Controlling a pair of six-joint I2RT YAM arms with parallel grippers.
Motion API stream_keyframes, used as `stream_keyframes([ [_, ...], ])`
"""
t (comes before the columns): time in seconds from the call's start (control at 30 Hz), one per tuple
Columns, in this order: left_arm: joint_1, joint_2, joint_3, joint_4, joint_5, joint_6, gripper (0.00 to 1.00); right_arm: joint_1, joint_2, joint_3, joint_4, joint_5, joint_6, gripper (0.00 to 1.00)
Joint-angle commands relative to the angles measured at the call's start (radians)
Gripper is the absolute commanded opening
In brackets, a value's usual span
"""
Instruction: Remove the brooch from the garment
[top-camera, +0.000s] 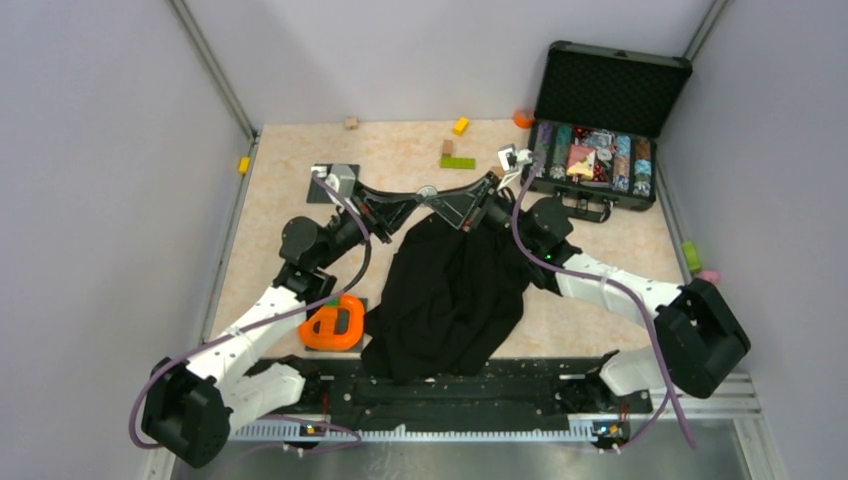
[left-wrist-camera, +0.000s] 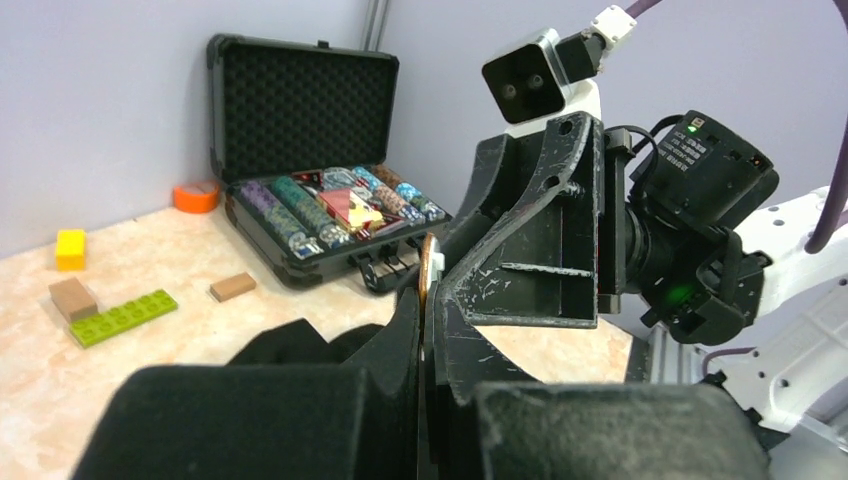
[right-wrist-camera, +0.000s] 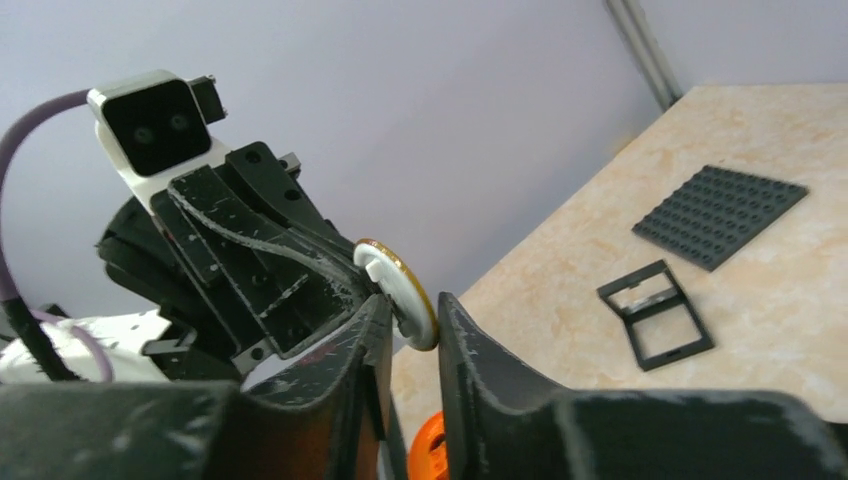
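The brooch (top-camera: 427, 192), a small whitish disc with a gold rim, is held up off the table where my two grippers meet. My left gripper (top-camera: 413, 199) is shut on it; in the left wrist view its thin edge (left-wrist-camera: 428, 265) sticks out past the closed left gripper (left-wrist-camera: 428, 300). My right gripper (right-wrist-camera: 412, 312) stands a little open, and the lower rim of the brooch (right-wrist-camera: 400, 290) sits in the gap, touching one fingertip (right-wrist-camera: 452, 310). The black garment (top-camera: 450, 290) hangs and lies in a heap below both grippers, part of it (left-wrist-camera: 290, 345) showing under the left fingers.
An open black case of coloured chips (top-camera: 600, 150) stands at the back right. A green brick (top-camera: 458, 162), a yellow block (top-camera: 461, 126) and an orange tape roll (top-camera: 523, 118) lie behind. An orange object (top-camera: 335, 322) sits near the left arm. A dark baseplate (right-wrist-camera: 720, 215) and black frame (right-wrist-camera: 655, 315) lie flat.
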Motion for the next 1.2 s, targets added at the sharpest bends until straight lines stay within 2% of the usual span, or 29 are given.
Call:
stream_keyframes([
  [0.0,-0.014,-0.005,0.043,-0.128,0.042,-0.051,0.00,-0.018,-0.029,0.046,0.094,0.028,-0.068,0.30],
  [0.13,0.029,0.002,0.105,-0.283,0.027,0.007,0.00,-0.035,-0.094,0.058,-0.064,0.027,-0.187,0.44],
  [0.27,0.095,0.031,0.171,-0.449,0.018,0.045,0.00,-0.084,-0.145,0.047,-0.147,0.000,-0.235,0.60],
  [0.37,0.141,0.059,0.182,-0.470,0.042,0.043,0.00,-0.114,-0.157,0.035,-0.185,-0.016,-0.246,0.63],
  [0.57,0.213,0.141,0.185,-0.472,0.083,0.056,0.00,-0.124,-0.015,0.121,-0.256,-0.155,-0.257,0.59],
  [0.63,0.255,0.183,0.199,-0.499,0.073,0.072,0.00,-0.124,0.020,0.136,-0.255,-0.150,-0.247,0.59],
  [0.87,0.345,0.378,0.333,-0.804,-0.018,0.168,0.00,-0.124,0.045,0.152,-0.271,-0.145,-0.258,0.56],
  [1.03,0.354,0.445,0.316,-0.773,-0.020,0.210,0.00,-0.124,0.037,0.130,-0.278,-0.148,-0.273,0.55],
  [1.17,0.327,0.515,0.411,-0.933,-0.120,0.292,0.00,-0.125,0.083,0.150,-0.291,-0.152,-0.273,0.55],
])
